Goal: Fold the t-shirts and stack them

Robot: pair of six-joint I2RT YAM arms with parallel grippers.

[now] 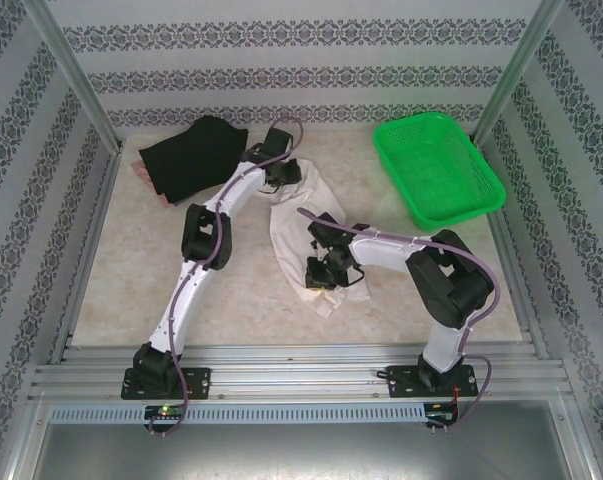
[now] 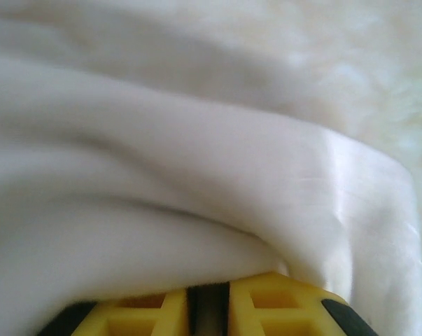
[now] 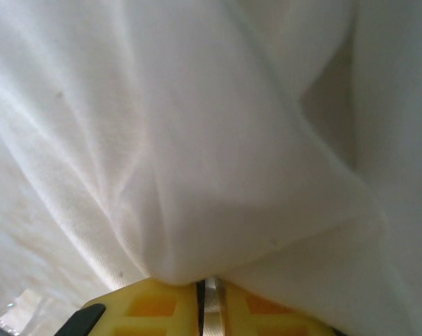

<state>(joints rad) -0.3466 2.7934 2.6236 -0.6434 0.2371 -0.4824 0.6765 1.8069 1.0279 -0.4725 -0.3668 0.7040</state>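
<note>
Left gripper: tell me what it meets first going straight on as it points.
The cream-white t-shirt, whose folds lie right against the fingers of the left gripper; what lies behind the cloth is hidden.

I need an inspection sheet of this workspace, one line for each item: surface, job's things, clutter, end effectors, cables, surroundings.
Surface: pale marbled table, no spill seen.
Job's things: cream-white t-shirt bunched in a long strip mid-table; black t-shirt crumpled at the far left, not folded.
Clutter: green basket at the far right, empty; pinkish edge under the black t-shirt, unclear what it is.
End effectors: left end effector shut on the cream-white t-shirt's far end; right end effector shut on its near end.
Cables: purple cables along both arms, one looping above the cream-white t-shirt.
Surroundings: patterned walls, metal frame posts.
</note>
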